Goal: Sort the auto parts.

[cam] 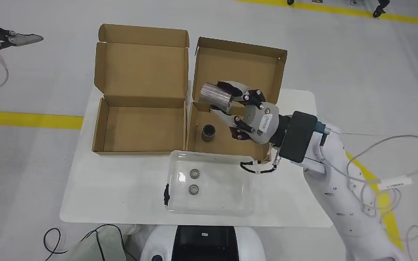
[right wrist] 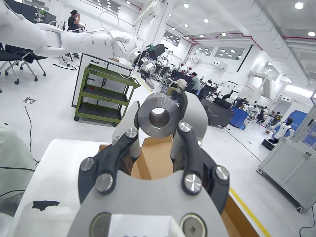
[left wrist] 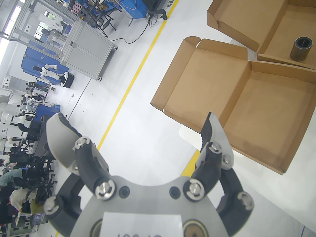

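Steel cylinder [right wrist: 158,115] sat clamped in the right gripper [cam: 228,101] above the right cardboard box [cam: 222,147]; left gripper [left wrist: 134,124] gaped, far left.

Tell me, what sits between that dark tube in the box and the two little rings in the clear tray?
Only the front wall of the cardboard box and the rim of the clear tray, as the top view shows.

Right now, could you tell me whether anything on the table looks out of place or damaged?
Nothing stands out. The two cardboard boxes sit open side by side, the dark sleeve stands upright in one, two bearings lie flat in the clear tray, and the right tool grips the silver cylinder.
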